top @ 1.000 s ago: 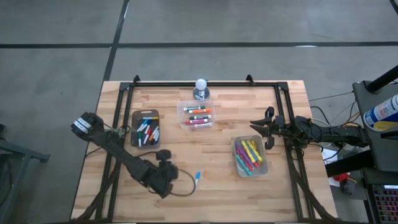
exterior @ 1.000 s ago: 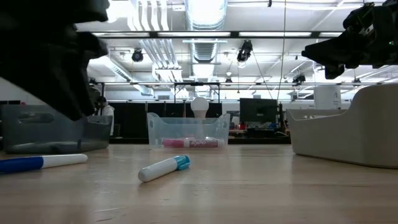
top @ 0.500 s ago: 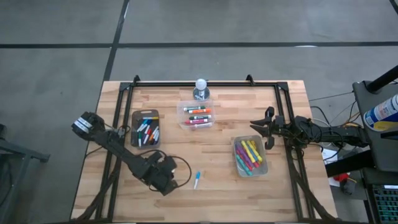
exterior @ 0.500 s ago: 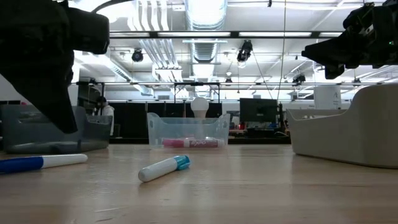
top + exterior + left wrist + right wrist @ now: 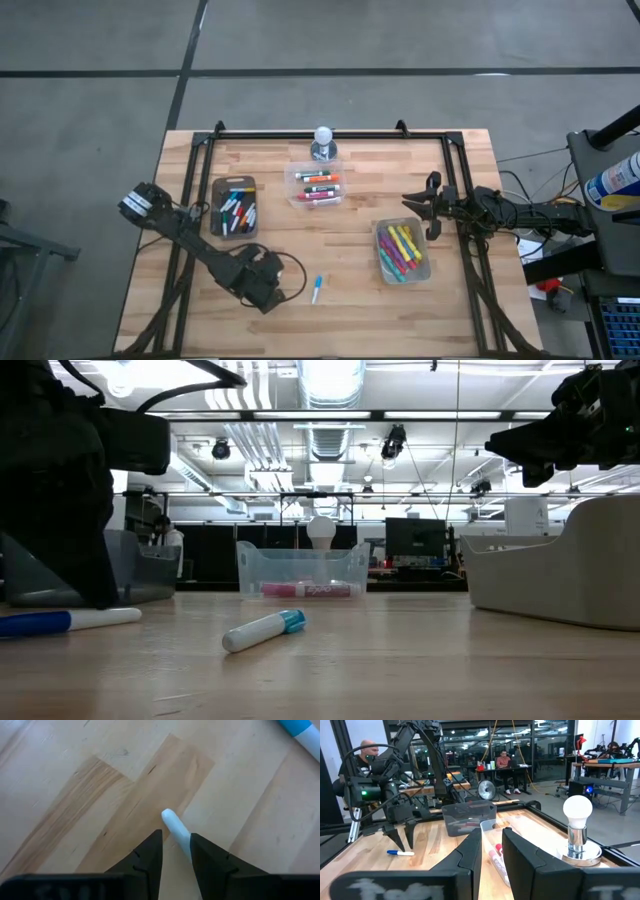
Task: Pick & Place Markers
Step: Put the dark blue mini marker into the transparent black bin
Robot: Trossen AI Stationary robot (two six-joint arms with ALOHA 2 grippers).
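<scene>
A white-bodied marker with a blue end [image 5: 60,622] lies flat on the table near its near edge. My left gripper [image 5: 176,835] points down over it, open. Its fingers stand on either side of the marker's white end [image 5: 172,822], and I cannot tell whether they touch it. In the high view the left gripper [image 5: 264,290] hides this marker. A second loose marker with a blue cap [image 5: 317,288] lies to its right. More markers fill a dark tray [image 5: 233,207] and two clear tubs. My right gripper [image 5: 408,202] waits in the air at the table's right, slightly open.
A clear tub of markers [image 5: 318,186] stands at the middle far side and another tub [image 5: 402,251] at the right. A light bulb on a stand [image 5: 322,140] is by the far edge. A black frame runs round the table. People sit in the room behind.
My left gripper has come down toward the table and a little toward the near edge, until its fingertips stand at the blue and white marker. Both loose markers have stayed where they lay.
</scene>
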